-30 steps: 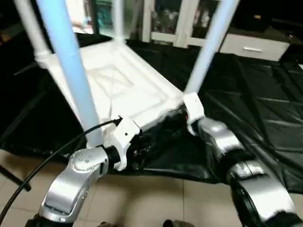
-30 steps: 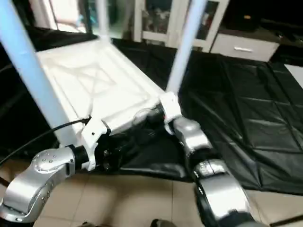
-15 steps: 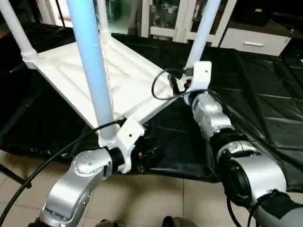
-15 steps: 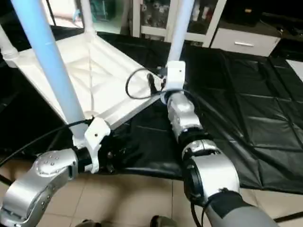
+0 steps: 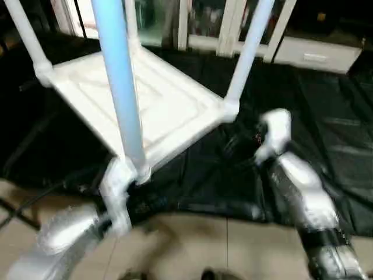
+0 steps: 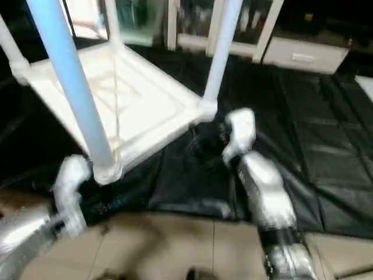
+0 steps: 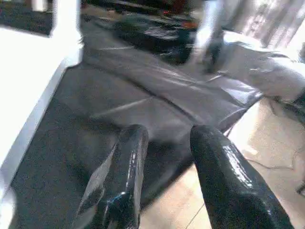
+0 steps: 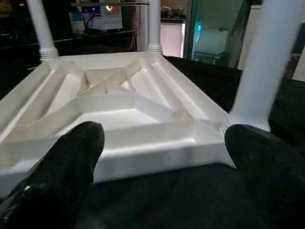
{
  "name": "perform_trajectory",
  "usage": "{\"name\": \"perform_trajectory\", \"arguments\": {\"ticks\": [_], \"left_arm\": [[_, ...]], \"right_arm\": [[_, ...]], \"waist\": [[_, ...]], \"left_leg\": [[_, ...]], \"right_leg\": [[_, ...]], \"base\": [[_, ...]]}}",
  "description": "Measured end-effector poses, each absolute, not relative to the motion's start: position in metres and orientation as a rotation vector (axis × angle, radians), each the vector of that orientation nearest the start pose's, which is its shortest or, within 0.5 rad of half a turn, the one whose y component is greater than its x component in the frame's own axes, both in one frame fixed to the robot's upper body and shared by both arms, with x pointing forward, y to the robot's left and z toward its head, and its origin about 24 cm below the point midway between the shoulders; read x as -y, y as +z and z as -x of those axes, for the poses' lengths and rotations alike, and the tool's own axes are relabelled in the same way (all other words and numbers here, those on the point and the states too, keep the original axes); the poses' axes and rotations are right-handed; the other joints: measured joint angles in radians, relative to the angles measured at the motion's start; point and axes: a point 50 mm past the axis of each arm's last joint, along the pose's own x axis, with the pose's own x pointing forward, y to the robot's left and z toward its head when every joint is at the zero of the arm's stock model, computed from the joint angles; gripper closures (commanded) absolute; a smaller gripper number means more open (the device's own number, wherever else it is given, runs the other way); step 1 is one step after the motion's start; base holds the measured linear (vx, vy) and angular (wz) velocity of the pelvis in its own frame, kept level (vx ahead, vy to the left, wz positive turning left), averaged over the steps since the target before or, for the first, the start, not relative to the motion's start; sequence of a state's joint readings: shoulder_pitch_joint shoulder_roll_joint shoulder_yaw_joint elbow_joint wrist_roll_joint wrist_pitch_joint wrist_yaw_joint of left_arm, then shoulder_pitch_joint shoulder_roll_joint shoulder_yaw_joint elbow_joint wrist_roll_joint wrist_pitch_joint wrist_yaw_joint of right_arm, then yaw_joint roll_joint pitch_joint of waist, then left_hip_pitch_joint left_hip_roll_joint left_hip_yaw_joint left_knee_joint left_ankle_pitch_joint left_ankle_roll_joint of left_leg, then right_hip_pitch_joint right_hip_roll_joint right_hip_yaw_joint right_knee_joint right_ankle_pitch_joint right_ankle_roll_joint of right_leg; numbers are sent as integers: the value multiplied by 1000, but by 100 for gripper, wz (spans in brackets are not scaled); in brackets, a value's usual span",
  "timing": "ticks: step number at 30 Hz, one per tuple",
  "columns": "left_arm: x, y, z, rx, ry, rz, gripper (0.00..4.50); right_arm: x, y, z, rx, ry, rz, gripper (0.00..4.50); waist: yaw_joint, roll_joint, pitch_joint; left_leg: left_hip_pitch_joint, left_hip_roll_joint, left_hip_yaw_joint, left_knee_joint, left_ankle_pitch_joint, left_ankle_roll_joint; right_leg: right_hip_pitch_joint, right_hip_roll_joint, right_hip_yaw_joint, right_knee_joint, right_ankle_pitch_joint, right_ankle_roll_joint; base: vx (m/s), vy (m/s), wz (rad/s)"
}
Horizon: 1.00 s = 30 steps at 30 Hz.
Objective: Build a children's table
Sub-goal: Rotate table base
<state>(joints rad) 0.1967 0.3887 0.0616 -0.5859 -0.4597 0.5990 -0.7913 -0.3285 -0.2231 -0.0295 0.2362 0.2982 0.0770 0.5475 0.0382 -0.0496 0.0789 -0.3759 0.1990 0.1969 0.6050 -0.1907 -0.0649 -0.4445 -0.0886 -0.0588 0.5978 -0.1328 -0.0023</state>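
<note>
The children's table (image 5: pixel 169 108) lies upside down on the black sheet, its X-ribbed underside (image 8: pixel 114 90) facing up. Its legs stand in the corner sockets, with the near leg (image 5: pixel 119 87) close in front of me and the right leg (image 5: pixel 247 55) beyond it. My left gripper (image 7: pixel 169 136) hangs open and holds nothing, low by the near corner socket (image 5: pixel 137 172) at the sheet's front edge. My right gripper (image 8: pixel 164 136) is wide open just off the right corner socket (image 5: pixel 230 109), facing the top's side rim without touching it.
The black-sheeted work table (image 5: pixel 326 134) runs wide to the right and ends at a front edge over the tiled floor (image 5: pixel 192 245). White cabinets with glass doors (image 5: pixel 204 23) and a white drawer unit (image 5: pixel 315 55) line the back.
The right gripper drew back from the right socket, the left arm rose slightly and moved to the left. The head camera also shifted.
</note>
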Motion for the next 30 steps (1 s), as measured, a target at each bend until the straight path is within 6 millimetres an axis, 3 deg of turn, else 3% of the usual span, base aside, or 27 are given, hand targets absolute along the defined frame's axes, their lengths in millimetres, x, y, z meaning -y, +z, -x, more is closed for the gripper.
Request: {"name": "perform_trajectory", "arguments": {"ticks": [5, 8, 11, 12, 13, 14, 15, 16, 17, 18, 19, 20, 22, 26, 27, 30], "left_arm": [[-197, 86, -177, -261, -804, 36, 267], [-215, 74, -170, -328, -772, 18, 267], [-241, 65, -175, -361, -633, -5, 267], [-251, 66, -180, -359, -563, -30, 267], [-257, 66, -184, -366, -518, -60, 267], [-264, 67, -189, -377, -466, -109, 267], [-272, 71, -198, -373, -405, -156, 267], [-273, 78, -207, -336, -367, -180, 267], [-272, 81, -214, -305, -330, -179, 267], [-268, 77, -214, -303, -317, -165, 267], [-266, 72, -212, -320, -318, -152, 267], [-263, 70, -213, -324, -333, -145, 267], [-242, 71, -219, -288, -400, -110, 267], [-197, 70, -229, -221, -501, -35, 267], [-189, 72, -240, -187, -444, -30, 267], [-179, 77, -260, -129, -342, -53, 267]], "right_arm": [[153, 77, -289, -5, 624, -57, 0], [148, 79, -284, -15, 643, -55, 0], [145, 74, -279, -49, 655, -62, 0], [142, 75, -278, -56, 662, -64, 0], [141, 75, -277, -57, 666, -64, 0], [139, 76, -276, -57, 671, -62, 0], [139, 77, -273, -56, 674, -59, 0], [140, 77, -271, -56, 671, -56, 0], [139, 78, -272, -57, 674, -53, 0], [136, 79, -272, -59, 681, -53, 0], [135, 79, -272, -61, 686, -52, 0], [136, 78, -271, -66, 681, -52, 0], [136, 74, -270, -93, 669, -58, 0], [136, 81, -271, -63, 618, -54, 0], [142, 82, -273, -50, 528, -63, 0], [153, 83, -276, -41, 387, -81, 0]], "waist": [[-6, -1, 0], [-9, -2, -1], [-10, -2, 0], [-13, 1, 1], [-14, 7, 5], [-9, 11, 11], [3, -1, 8], [33, -25, 5], [54, -51, 0], [75, -46, -1], [92, -34, -4], [99, -21, -8], [102, -16, -8], [92, -15, -8], [91, -15, -8], [63, -20, -11]], "left_leg": [[8, 1, -5, -3, 0, 0], [7, 0, -18, -4, 0, 0], [11, 1, -30, -5, 0, 0], [13, 5, -33, -5, 0, 0], [16, 10, -37, -8, 0, 0], [16, 11, -38, -14, 0, 0], [18, 14, -28, -12, 0, 0], [21, 13, 5, -12, 0, 0], [26, 8, 26, -5, 0, -1], [20, 5, 6, 27, -21, -6], [21, -11, -38, 44, -30, -1], [28, -20, -62, 35, -19, -22], [19, -18, -53, 18, -15, -24], [22, -17, -43, 14, -16, -23], [21, -17, -44, 13, -16, -23], [20, -18, -44, 10, -16, -23]], "right_leg": [[9, 3, -4, -9, -1, 1], [14, 5, -12, -26, -1, 2], [29, 12, -20, -50, -1, 2], [36, 11, -36, -65, -1, 2], [51, 11, -49, -77, -2, 2], [60, 10, -60, -57, -23, -6], [63, 2, -58, 25, -76, -24], [70, -2, -32, 95, -111, -30], [70, -5, 4, 122, -146, 6], [57, -1, 10, 121, -152, 6], [55, 1, 10, 119, -152, 6], [52, 4, 5, 116, -151, 7], [46, 18, 16, 85, -132, 1], [63, 19, 23, 48, -94, -1], [64, 19, 22, 44, -94, -1], [66, 17, 21, 32, -90, 6]], "base": [[-10, 1, -1], [-51, 18, -9], [-61, 26, -4], [-77, 23, 1], [-89, 24, -3], [-115, -10, 12], [-115, -10, 12], [-72, -80, 19], [41, -95, 3], [41, -95, 3], [77, -22, -12], [0, 0, 0], [-43, 17, 10], [-49, 41, 8], [0, 0, 0], [0, 0, 0]]}}
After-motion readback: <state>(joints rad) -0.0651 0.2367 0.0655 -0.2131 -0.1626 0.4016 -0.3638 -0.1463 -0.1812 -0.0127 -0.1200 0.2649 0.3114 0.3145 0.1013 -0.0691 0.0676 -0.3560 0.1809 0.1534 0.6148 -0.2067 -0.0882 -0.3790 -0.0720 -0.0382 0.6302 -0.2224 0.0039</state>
